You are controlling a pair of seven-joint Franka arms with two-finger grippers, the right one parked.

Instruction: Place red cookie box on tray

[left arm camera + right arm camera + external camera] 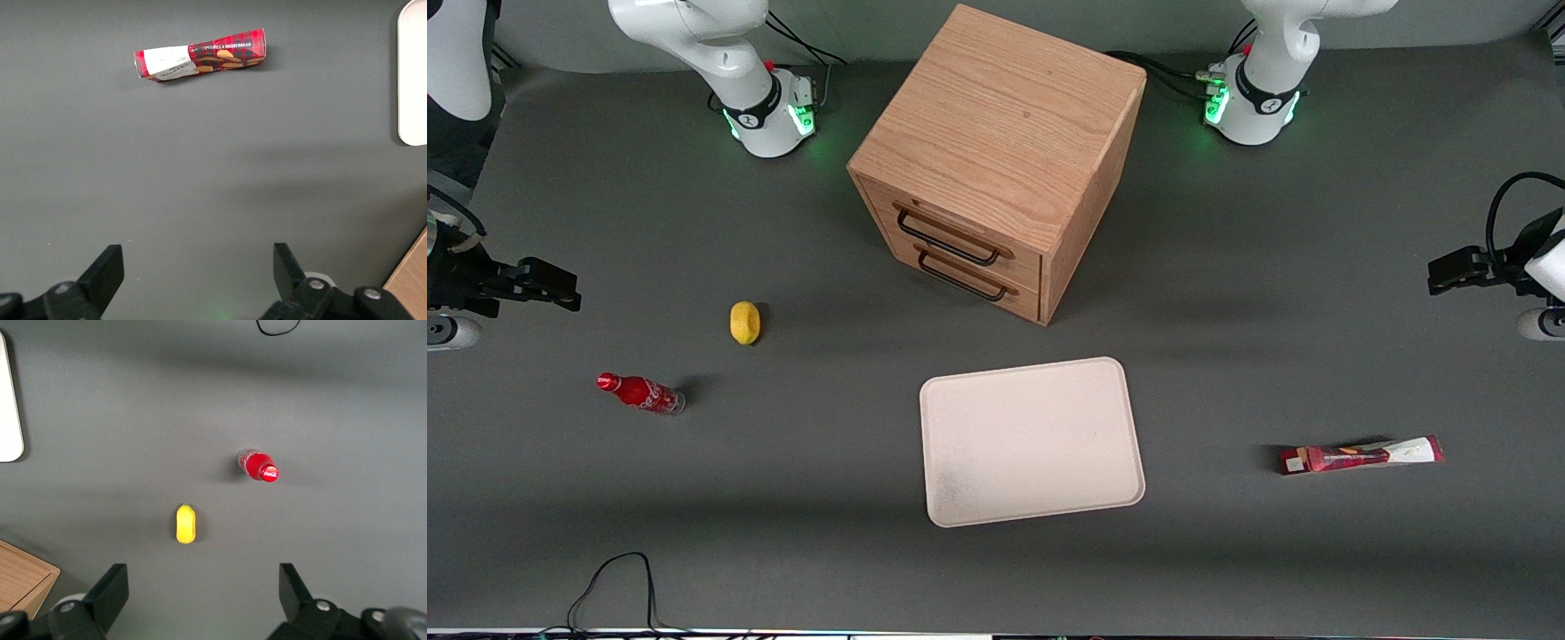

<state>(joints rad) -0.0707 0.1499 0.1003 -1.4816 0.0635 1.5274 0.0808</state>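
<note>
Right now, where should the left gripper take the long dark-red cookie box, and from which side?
Probably mid-length, from above, fingers across its narrow width: the long, slim dark-red cookie box lies flat on the table, nothing touching it. The left gripper is open, up off the table, clear of the box.

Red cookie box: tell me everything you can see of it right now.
The red cookie box is a long, slim carton in dark-red tartan with cookie pictures and a white panel near one end. It looks slightly crumpled. It lies flat on the bare gray table, toward the working arm's end, apart from the tray. Nothing touches it; the gripper hangs above the table, fingers open.
</note>
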